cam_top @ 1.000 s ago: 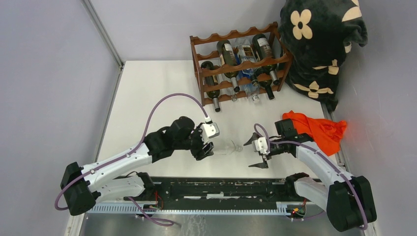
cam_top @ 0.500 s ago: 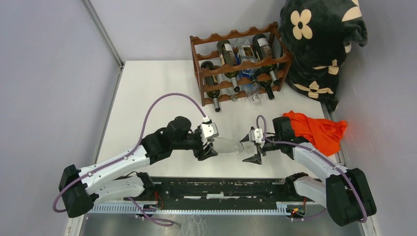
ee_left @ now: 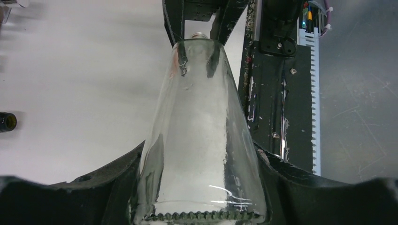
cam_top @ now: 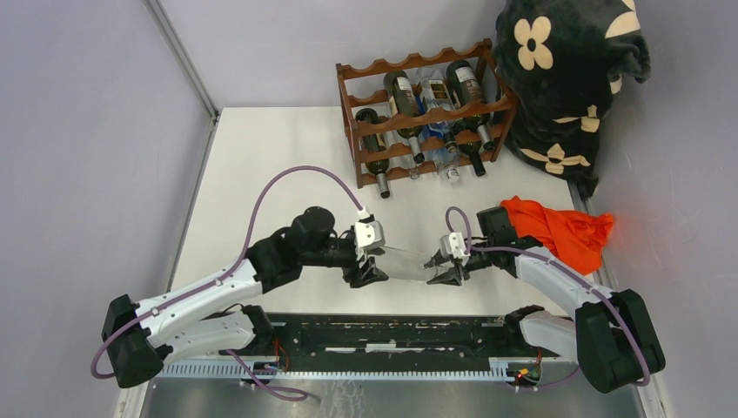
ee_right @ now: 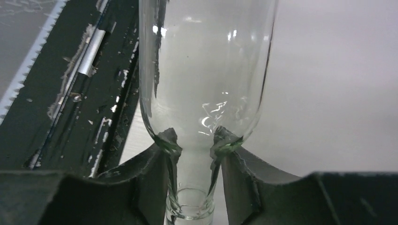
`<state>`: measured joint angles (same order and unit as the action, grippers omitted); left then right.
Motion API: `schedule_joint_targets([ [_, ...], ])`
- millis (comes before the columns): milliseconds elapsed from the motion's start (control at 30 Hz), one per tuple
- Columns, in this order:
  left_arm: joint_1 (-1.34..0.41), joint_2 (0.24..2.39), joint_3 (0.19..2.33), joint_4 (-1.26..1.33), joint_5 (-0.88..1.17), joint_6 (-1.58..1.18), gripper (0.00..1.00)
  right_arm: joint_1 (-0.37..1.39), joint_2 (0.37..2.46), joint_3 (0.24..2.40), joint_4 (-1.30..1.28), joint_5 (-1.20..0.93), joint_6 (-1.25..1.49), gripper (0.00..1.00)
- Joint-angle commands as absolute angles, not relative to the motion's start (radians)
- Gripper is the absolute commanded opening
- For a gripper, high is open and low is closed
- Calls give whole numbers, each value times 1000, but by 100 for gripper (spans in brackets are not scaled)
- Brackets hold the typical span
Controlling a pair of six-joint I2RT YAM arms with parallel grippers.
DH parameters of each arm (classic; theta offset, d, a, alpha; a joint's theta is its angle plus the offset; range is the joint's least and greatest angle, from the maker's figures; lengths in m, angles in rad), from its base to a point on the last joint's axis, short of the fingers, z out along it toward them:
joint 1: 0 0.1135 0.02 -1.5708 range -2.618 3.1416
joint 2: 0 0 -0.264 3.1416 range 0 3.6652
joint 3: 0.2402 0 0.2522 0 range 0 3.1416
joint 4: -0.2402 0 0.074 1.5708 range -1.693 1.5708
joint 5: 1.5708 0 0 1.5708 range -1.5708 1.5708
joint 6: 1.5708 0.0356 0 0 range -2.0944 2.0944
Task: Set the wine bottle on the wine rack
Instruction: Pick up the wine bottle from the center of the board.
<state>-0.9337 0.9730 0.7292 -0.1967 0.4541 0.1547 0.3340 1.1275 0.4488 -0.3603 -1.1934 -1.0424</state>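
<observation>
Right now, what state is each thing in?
Bottle: empty, held sideways between both pincers.
Left pincer: shut on the bottle's base end.
Right pincer: shut on its neck.
Rack: upright, stocked.
Cloth: crumpled.

A clear glass bottle [ee_left: 202, 140] fills the centre of the frame. Its wide base sits at the bottom edge, clamped between the left gripper's [ee_left: 199, 197] black fingers [ee_left: 108, 183]. At the top, the right gripper [ee_left: 198, 35] flanks its neck. A dark bottle mouth [ee_left: 7, 121] shows at the left edge.
</observation>
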Motion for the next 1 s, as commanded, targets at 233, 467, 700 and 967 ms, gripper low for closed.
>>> schedule_joint_targets([
  [233, -935, 943, 726, -99, 375, 162, 4, 337, 1098, 565, -476, -1206, -1069, 0],
  [467, -936, 1042, 750, -202, 179, 146, 45, 313, 1090, 586, -476, -1158, -995, 0],
  [700, -936, 1074, 768, -216, 89, 126, 71, 290, 1061, 577, -448, -1156, -948, 0],
  [967, -936, 993, 772, -223, 10, 108, 100, 271, 1065, 571, -408, -1115, -886, 0],
])
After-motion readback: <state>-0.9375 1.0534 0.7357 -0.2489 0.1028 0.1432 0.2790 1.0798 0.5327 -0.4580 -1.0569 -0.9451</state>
